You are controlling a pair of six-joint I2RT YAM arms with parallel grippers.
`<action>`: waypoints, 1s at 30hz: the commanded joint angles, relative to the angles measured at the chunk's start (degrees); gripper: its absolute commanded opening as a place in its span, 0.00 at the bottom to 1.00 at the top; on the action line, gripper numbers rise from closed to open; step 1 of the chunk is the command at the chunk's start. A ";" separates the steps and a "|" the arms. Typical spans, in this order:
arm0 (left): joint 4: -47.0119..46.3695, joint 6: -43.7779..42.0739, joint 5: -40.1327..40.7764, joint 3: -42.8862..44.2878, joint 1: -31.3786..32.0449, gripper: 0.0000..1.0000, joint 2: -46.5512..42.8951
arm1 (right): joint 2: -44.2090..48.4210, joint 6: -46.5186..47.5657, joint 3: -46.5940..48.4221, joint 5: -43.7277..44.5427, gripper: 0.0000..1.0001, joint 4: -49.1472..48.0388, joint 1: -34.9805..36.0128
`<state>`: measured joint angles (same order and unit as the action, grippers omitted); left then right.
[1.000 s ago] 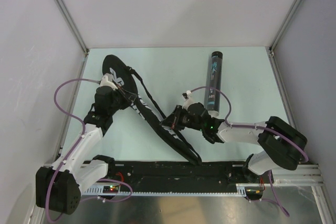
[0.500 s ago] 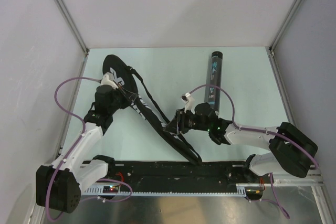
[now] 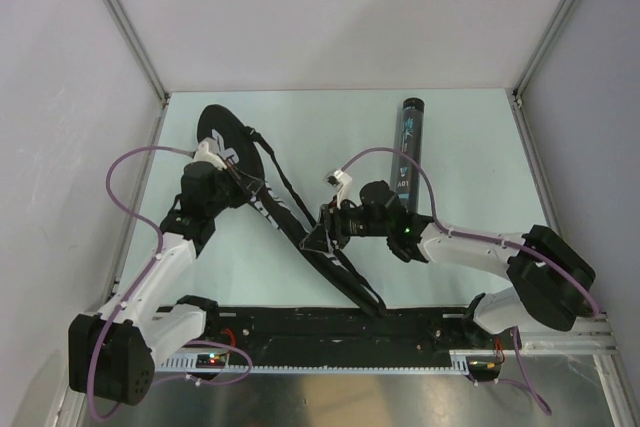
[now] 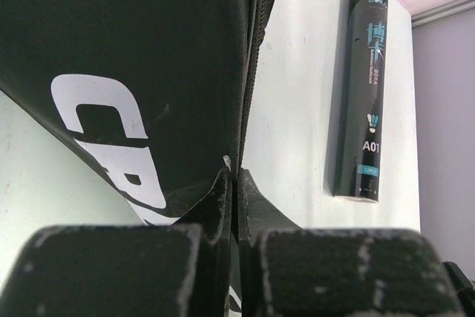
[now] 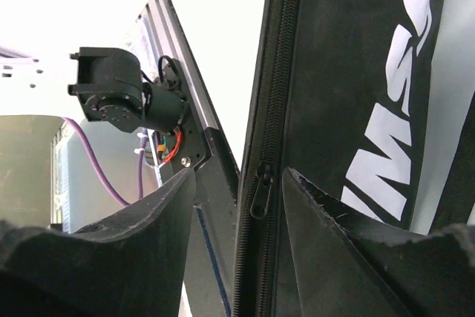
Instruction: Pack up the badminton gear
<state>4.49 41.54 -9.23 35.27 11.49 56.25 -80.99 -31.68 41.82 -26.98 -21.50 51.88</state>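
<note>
The black white-lettered racket bag (image 3: pixel 290 222) lies slantwise on the table, from far left to near middle. My left gripper (image 3: pixel 247 186) is shut on the bag's edge seam near its wide end; in the left wrist view the gripper (image 4: pixel 233 177) pinches that seam of the bag (image 4: pixel 148 72). My right gripper (image 3: pixel 319 237) stands open over the bag's narrow half. In the right wrist view the gripper (image 5: pixel 240 173) straddles the zipper pull (image 5: pixel 260 195) without touching it. The long black tube (image 3: pixel 408 152) lies at the far right, apart from both grippers.
The black rail (image 3: pixel 330 327) with the arm bases runs along the near edge, close to the bag's narrow tip. A shoulder strap (image 3: pixel 285 182) loops off the bag toward the middle. White walls and metal posts (image 3: pixel 125 27) enclose the table.
My right gripper has opened from shut and shifted left and a little farther along the bag. The left gripper keeps its hold and has not moved.
</note>
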 commanded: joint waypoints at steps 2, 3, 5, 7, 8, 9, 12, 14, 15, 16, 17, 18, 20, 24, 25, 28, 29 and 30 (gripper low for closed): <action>-0.31 -1.11 -2.18 2.52 -0.02 0.00 -0.19 | -2.54 3.52 3.46 0.38 0.54 3.24 1.07; -0.34 -1.11 -2.14 2.57 -0.04 0.00 -0.10 | -2.83 3.85 3.58 0.85 0.54 3.54 1.32; -0.35 -1.11 -2.16 2.71 -0.05 0.00 0.13 | -3.36 4.53 4.03 2.23 0.53 4.68 1.65; -0.36 -1.15 -2.14 2.79 -0.04 0.00 0.39 | -3.95 5.12 4.31 3.68 0.51 5.95 1.82; -0.36 -1.18 -2.12 2.84 -0.05 0.00 0.50 | -4.15 5.26 4.36 3.86 0.50 6.30 1.82; -0.36 -1.19 -1.98 2.86 -0.01 0.00 0.60 | -4.47 5.20 4.38 3.91 0.47 6.56 1.69; -0.34 -1.31 -1.70 2.94 -0.05 0.00 0.83 | -4.65 4.95 4.40 4.19 0.24 7.30 1.57; -0.29 -1.71 -1.12 3.00 -0.04 0.00 0.91 | -4.12 4.72 4.41 4.76 0.08 7.88 1.50; -0.11 -2.24 -0.38 3.16 0.00 0.00 1.12 | -3.80 4.62 4.41 4.97 0.04 8.14 1.44; 0.43 -2.82 0.43 3.50 -0.03 0.00 1.35 | -3.41 4.48 4.41 5.17 0.02 8.54 1.37; 1.00 -3.68 1.05 3.85 -0.05 0.00 1.64 | -3.00 4.33 4.41 5.35 0.01 8.95 1.24; 2.21 -4.37 2.15 4.42 -0.05 0.00 1.83 | -2.40 4.43 4.41 5.62 0.00 9.60 1.23; 4.04 -6.01 3.93 5.39 -0.10 0.00 2.15 | -1.36 4.81 4.41 6.35 0.02 11.51 1.32; 5.69 -7.58 5.43 6.64 -0.55 0.00 3.06 | 0.90 6.00 4.08 8.82 0.05 15.91 1.68; 5.79 -7.77 5.22 7.00 -0.79 0.00 3.47 | 1.53 6.19 3.58 9.15 0.04 16.38 1.75; 6.08 -8.40 4.26 8.12 -1.19 0.00 4.89 | 3.50 6.42 2.25 8.82 0.00 16.93 1.99; 6.15 -8.54 4.07 8.53 -1.33 0.00 5.22 | 4.01 6.44 1.79 8.76 0.00 17.19 1.99; 6.15 -8.78 3.84 8.87 -1.40 0.00 5.60 | 4.67 6.49 1.38 8.69 0.00 17.46 2.00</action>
<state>10.66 36.49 -8.16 40.84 11.60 60.66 -79.68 -26.61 44.45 -18.33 -8.49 53.39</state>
